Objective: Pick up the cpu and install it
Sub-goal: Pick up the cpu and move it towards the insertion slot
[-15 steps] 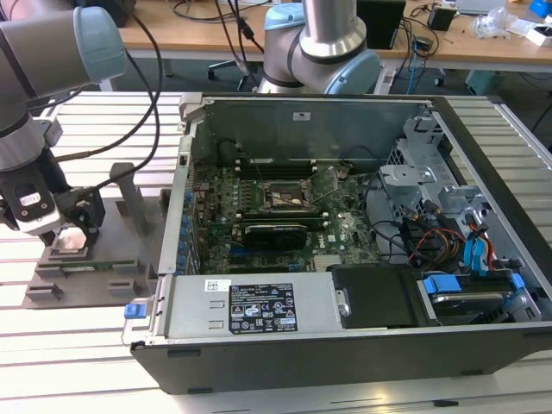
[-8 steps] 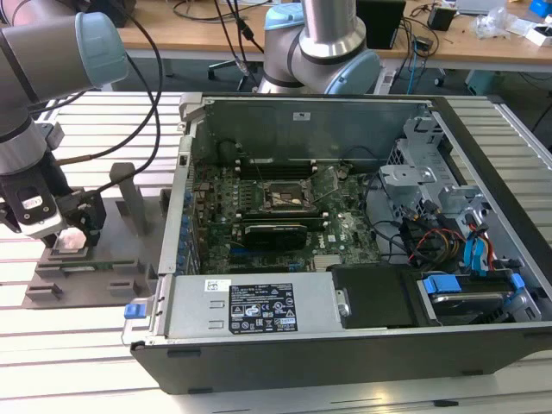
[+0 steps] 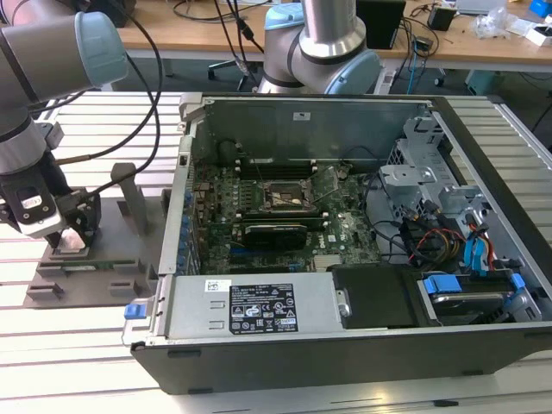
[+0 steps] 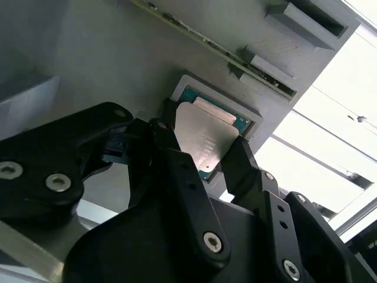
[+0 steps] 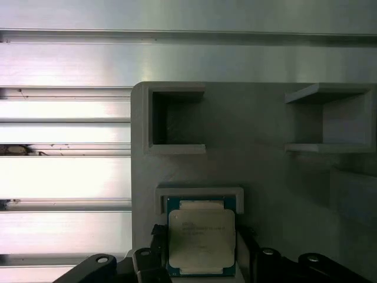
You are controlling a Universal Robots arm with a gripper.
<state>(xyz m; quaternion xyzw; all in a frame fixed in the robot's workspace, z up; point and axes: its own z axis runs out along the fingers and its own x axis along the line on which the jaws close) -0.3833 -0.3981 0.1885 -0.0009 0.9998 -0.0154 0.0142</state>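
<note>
A silvery, green-rimmed square cpu (image 5: 202,239) lies recessed in a grey plastic holder (image 5: 253,171) on a slatted metal table (image 5: 65,177), the black gripper (image 5: 201,250) straddling it.

From my remote seat: a workshop bay, with a slatted metal desk (image 3: 78,345) in front and a wooden desk (image 3: 159,30) behind.

In the exterior view I see the slatted metal desk as long pale aluminium ribs with dark grooves, running out to both edges. Beyond it lies a strip of dark grey floor (image 3: 194,76), then the wooden desk along the back, its pale top strewn with black cables (image 3: 216,10). Under that desk I can make out what may be the foot of a chair (image 3: 226,67), though it is too dim to be sure. In the first wrist view, light glares hard off the metal ribs (image 5: 65,177), washing several of them nearly white.
</note>
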